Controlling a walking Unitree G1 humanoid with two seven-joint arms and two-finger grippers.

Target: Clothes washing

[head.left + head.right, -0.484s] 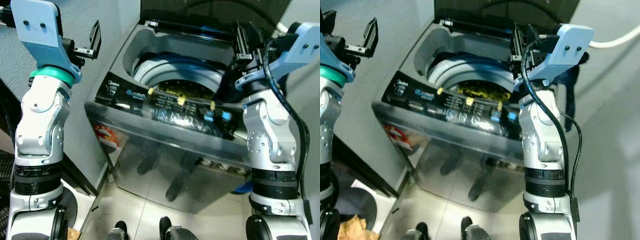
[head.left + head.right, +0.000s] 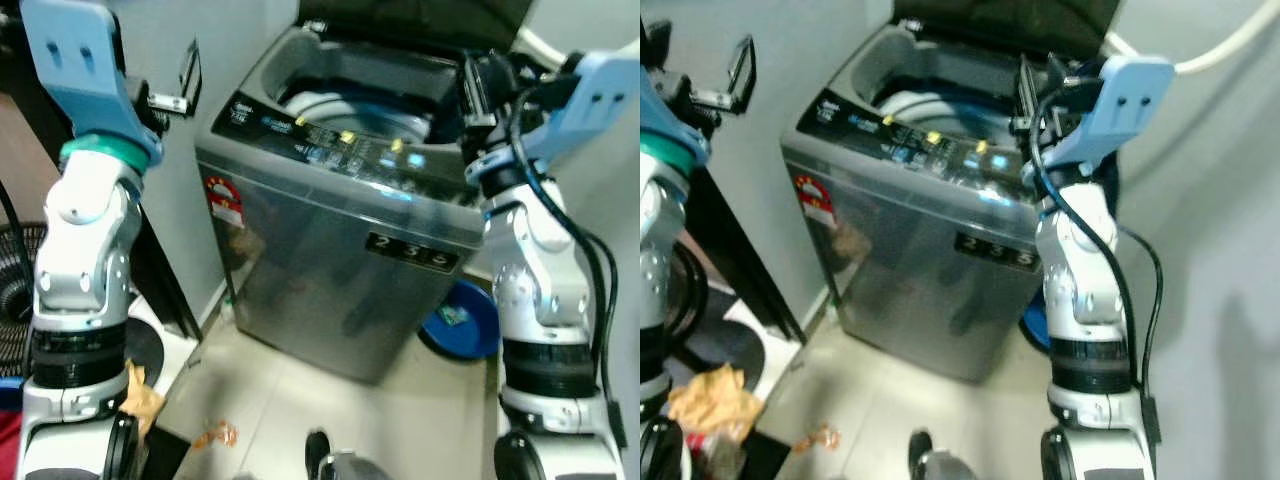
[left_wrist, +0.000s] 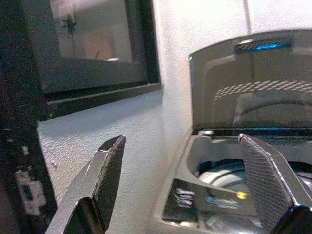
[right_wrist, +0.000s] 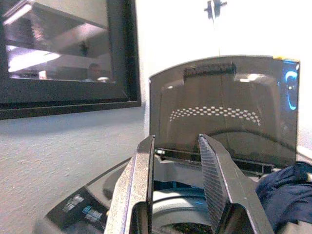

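Head views motion-blurred; wrist views sharper, brightly lit.

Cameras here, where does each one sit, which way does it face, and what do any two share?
Left and right eye views: on the head, looking down at the open washing machine; both silver arms show.
Left wrist view: behind the open left claw, facing the wall and raised lid.
Right wrist view: behind the right claw, fingers parted, facing the lid; dark blue cloth beside.
Both wrist views share the lid and window frame.

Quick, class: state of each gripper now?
Left gripper: jaws open, empty.
Right gripper: jaws open, empty.
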